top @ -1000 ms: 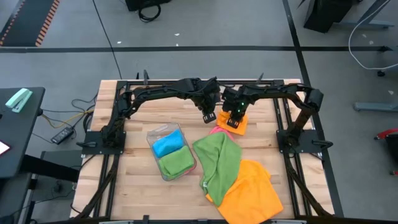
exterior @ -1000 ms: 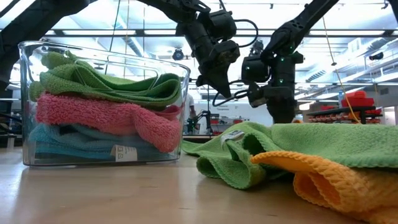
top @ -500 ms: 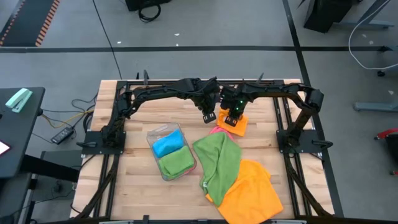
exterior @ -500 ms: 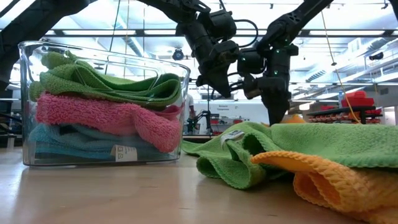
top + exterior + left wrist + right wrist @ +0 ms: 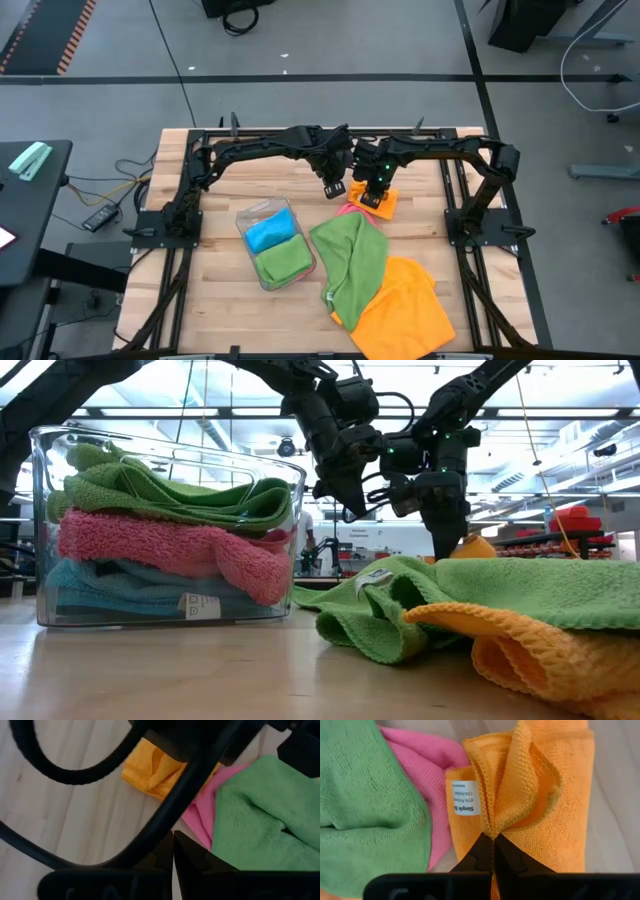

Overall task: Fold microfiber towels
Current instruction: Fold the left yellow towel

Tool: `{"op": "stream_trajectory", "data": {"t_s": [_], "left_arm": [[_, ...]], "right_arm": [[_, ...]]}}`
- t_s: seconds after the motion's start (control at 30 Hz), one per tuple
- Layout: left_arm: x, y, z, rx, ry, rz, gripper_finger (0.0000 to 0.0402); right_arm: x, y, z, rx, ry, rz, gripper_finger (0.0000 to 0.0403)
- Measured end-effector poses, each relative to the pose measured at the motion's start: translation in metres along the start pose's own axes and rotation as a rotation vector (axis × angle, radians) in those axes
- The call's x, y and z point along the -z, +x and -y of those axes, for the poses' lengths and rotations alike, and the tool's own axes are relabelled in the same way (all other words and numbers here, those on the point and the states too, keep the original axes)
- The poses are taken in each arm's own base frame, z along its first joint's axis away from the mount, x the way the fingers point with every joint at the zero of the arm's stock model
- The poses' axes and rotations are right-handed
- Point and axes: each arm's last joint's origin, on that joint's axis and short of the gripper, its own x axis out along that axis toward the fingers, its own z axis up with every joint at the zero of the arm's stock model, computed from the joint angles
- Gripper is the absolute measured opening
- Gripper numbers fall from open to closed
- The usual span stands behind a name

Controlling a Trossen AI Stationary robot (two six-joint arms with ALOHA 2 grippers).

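Folding is mid-step: our right tool [image 5: 493, 845] pinches the small orange towel [image 5: 530, 795], seemingly by its fold; our left tool [image 5: 173, 851], closed and empty, hovers beside. Next, lay the pinched part down and let go.

Both arms are crowding the table's twelve o'clock side, with the left gripper [image 5: 333, 189] and right gripper [image 5: 371, 196] sitting close together over a small orange towel [image 5: 383, 200]. A clear tray [image 5: 247, 216] full of folded towels is standing left of the middle. A green towel [image 5: 352, 262] and a big orange towel [image 5: 405, 305] are covering the five o'clock part. Bare wood [image 5: 210, 310] is lying open at seven o'clock.
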Motion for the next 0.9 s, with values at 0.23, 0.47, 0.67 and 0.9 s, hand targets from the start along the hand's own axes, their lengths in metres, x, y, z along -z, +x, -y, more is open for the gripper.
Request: {"op": "stream_trajectory", "data": {"t_s": [0.23,0.47,0.67,0.9], "left_arm": [[-0.003,-0.001,-0.004,-0.005,-0.005,0.029,0.0012],[-0.002,0.000,-0.006,-0.009,-0.014,0.021,0.0020],[-0.002,0.000,-0.006,-0.009,-0.014,0.016,0.0018],[-0.001,0.000,-0.006,-0.009,-0.014,0.014,0.0013]], "right_arm": [[0.006,0.013,0.002,-0.021,0.009,0.002,0.0007],[0.015,0.029,0.005,-0.027,0.016,0.010,0.0008],[0.021,0.037,0.009,-0.002,-0.010,0.011,0.0052],[0.018,0.028,0.014,-0.005,-0.009,-0.013,0.0152]]}}
